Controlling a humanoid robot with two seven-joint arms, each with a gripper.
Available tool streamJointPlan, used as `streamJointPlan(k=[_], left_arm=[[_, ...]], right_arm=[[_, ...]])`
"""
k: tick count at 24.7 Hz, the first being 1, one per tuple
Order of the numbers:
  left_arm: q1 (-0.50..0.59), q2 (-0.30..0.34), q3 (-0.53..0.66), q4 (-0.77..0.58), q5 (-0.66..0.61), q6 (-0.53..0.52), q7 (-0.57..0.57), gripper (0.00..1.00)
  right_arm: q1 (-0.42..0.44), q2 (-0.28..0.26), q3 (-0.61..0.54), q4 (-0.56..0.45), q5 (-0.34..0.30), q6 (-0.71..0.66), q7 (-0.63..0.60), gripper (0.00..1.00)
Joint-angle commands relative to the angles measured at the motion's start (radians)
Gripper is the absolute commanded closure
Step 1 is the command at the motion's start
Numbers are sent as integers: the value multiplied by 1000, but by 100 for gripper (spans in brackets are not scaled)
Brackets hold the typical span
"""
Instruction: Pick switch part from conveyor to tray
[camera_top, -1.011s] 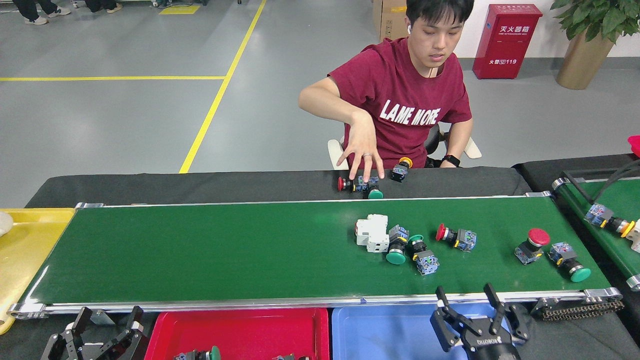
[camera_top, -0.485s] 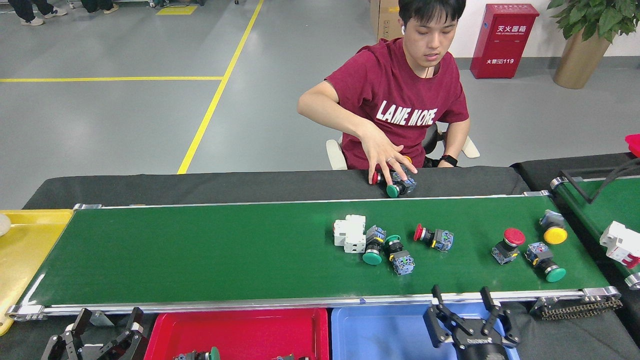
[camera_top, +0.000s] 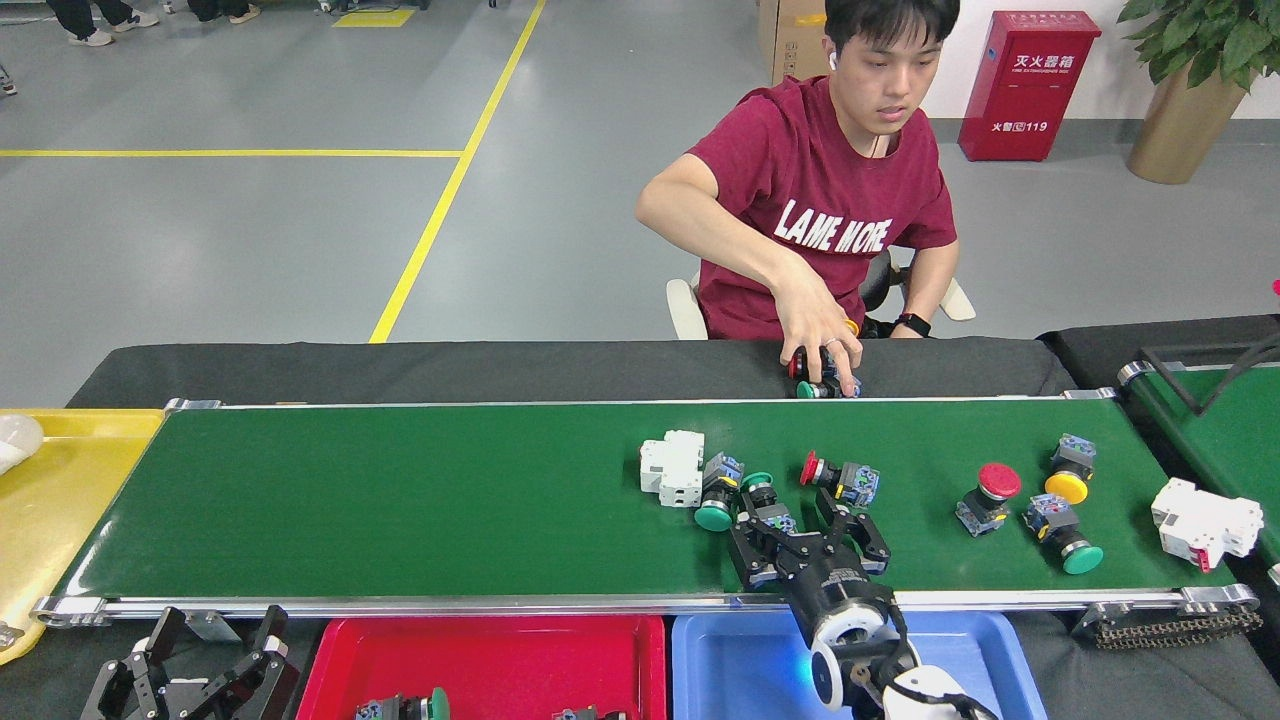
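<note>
Right gripper (camera_top: 800, 528): fingers spread wide over the conveyor (camera_top: 400, 500), a green push-button switch (camera_top: 768, 508) between them.
Left gripper (camera_top: 205, 660): fingers apart, empty.

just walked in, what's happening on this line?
Switch parts lie on the green conveyor. The right gripper is out over the belt, open, beside a green-capped switch, nothing held yet. The left gripper sits idle below the belt, open. The red tray holds some parts. Across the belt, a person's hand handles more switches.
</note>
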Motion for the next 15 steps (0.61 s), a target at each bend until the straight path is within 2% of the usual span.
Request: streamJointPlan(k=[1, 6, 8, 11, 14, 15], left_arm=[[-5, 12, 1, -9, 1, -2, 2, 0], [4, 12, 1, -12, 4, -2, 2, 0], [6, 12, 3, -12, 4, -2, 2, 0], [6, 13, 1, -17, 5, -8, 2, 0], [-8, 12, -16, -28, 4, -20, -5, 0], [-12, 10, -36, -39, 4, -28, -7, 0]], right_arm=[[-16, 6, 2, -2, -2, -78, 36, 72], [-7, 0, 2, -44, -5, -174, 56, 75], [27, -32, 2, -123, -9, -309, 66, 75], [99, -109, 1, -280, -17, -584, 64, 70], [143, -118, 2, -354, -20, -753, 67, 66], [143, -104, 12, -352, -17, -770, 69, 56]])
